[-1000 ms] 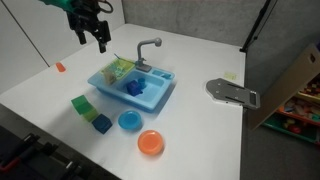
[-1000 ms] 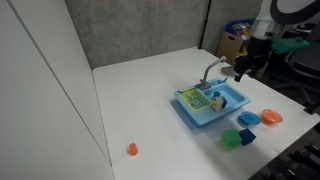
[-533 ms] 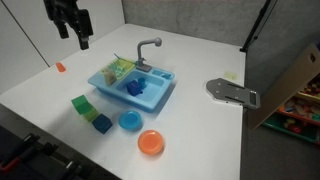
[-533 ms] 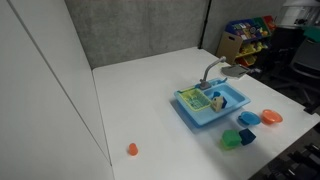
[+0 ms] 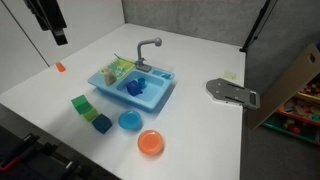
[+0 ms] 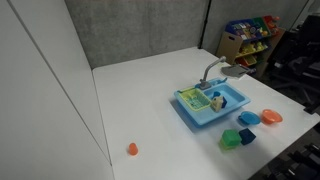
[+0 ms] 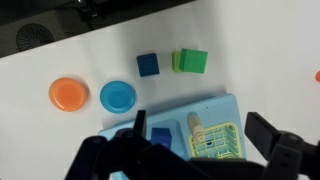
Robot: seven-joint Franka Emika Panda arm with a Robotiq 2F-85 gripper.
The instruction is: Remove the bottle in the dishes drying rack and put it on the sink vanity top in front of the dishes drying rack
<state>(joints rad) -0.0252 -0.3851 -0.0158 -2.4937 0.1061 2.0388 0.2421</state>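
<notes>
In the wrist view a beige bottle point(image 7: 198, 128) lies along one edge of the light-green dishes drying rack point(image 7: 222, 145), its top end sticking out over the light-blue sink vanity top point(image 7: 215, 108). My gripper point(image 7: 205, 132) is open and empty, high above the sink, its dark fingers framing the rack. In an exterior view the gripper point(image 5: 55, 30) hangs far up and to the side of the sink point(image 5: 160, 98). The rack shows in both exterior views point(image 5: 120, 70) point(image 6: 192, 98). The gripper is out of the frame in the view with the point point(image 6: 192, 98).
A grey faucet point(image 5: 148, 48) stands behind the light-blue basin point(image 5: 135, 88). On the white table lie an orange plate point(image 7: 68, 94), a blue plate point(image 7: 117, 96), a blue cube point(image 7: 148, 65), a green cube point(image 7: 193, 61), a small orange object point(image 5: 60, 67) and a grey fixture point(image 5: 232, 92).
My gripper has moved up and away from the sink, toward the frame corner in one exterior view and out of frame in the other. The objects have not moved.
</notes>
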